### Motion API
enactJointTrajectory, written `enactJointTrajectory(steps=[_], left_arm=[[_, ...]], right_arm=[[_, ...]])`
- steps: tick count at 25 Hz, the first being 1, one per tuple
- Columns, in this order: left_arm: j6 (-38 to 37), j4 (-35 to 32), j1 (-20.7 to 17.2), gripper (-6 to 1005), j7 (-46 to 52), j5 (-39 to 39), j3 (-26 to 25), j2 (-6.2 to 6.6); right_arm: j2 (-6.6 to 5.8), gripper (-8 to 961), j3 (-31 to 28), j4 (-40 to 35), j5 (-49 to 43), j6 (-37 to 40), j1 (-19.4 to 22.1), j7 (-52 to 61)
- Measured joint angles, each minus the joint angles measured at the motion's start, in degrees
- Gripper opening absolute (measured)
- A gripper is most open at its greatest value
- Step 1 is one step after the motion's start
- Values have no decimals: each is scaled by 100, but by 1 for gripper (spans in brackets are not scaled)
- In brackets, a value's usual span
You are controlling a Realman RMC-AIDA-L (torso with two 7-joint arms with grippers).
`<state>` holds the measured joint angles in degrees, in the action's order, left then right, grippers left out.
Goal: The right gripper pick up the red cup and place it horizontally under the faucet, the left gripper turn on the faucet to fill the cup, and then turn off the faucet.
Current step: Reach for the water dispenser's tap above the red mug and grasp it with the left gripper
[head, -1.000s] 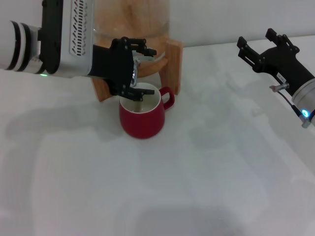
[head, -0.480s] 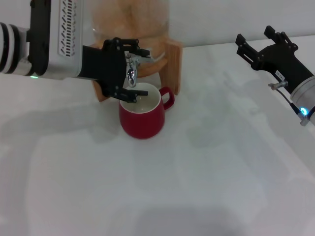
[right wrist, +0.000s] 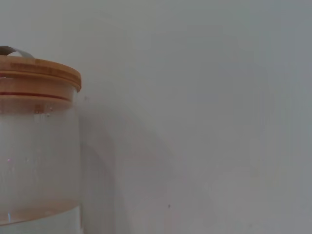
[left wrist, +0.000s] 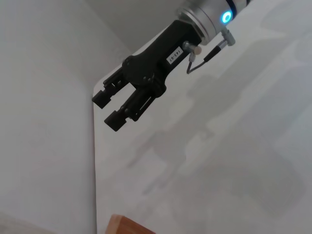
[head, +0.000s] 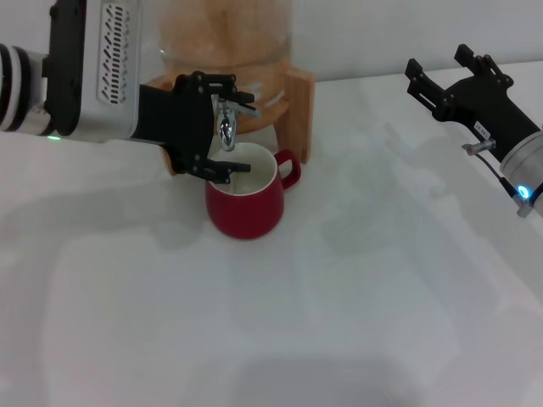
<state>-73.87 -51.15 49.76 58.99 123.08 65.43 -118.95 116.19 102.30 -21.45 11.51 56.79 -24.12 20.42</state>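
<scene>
1. In the head view the red cup (head: 246,199) stands upright on the white tabletop (head: 339,322), its handle turned toward the robot's right, directly below the faucet (head: 226,127).
2. The faucet, a small chrome tap, sticks out of a glass dispenser (head: 225,34) that sits on a wooden stand (head: 299,110) just behind the cup.
3. The left gripper (head: 222,127) is at the faucet with its fingers spread: the upper fingers (head: 222,83) sit level with the tap's lever, the lower ones (head: 222,170) over the cup's rim, and the spout shows in the gap between them. Whether any finger touches the lever cannot be told.
4. Only the head view shows the cup, the faucet and the left gripper; neither wrist view catches them.
5. The right gripper (head: 443,72) hangs above the far right of the tabletop, well apart from the cup, fingers open and holding nothing.
6. The left wrist view looks across the tabletop to that right gripper (left wrist: 108,108) and confirms its spread fingers; it also shows the white label and the blue light on the wrist, and a corner of the wooden stand (left wrist: 127,226).
7. The right wrist view shows what the head view crops away: the dispenser's wooden lid (right wrist: 39,73) and the glass wall (right wrist: 36,161) beneath it.
</scene>
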Motion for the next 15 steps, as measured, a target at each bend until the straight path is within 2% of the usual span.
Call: enactJointTrajectory(steps=[15], left_arm=[[-179, -347, -173, 844, 186, 20, 121, -6]], right_arm=[[0, 832, 0, -12, -7, 16, -14, 6]])
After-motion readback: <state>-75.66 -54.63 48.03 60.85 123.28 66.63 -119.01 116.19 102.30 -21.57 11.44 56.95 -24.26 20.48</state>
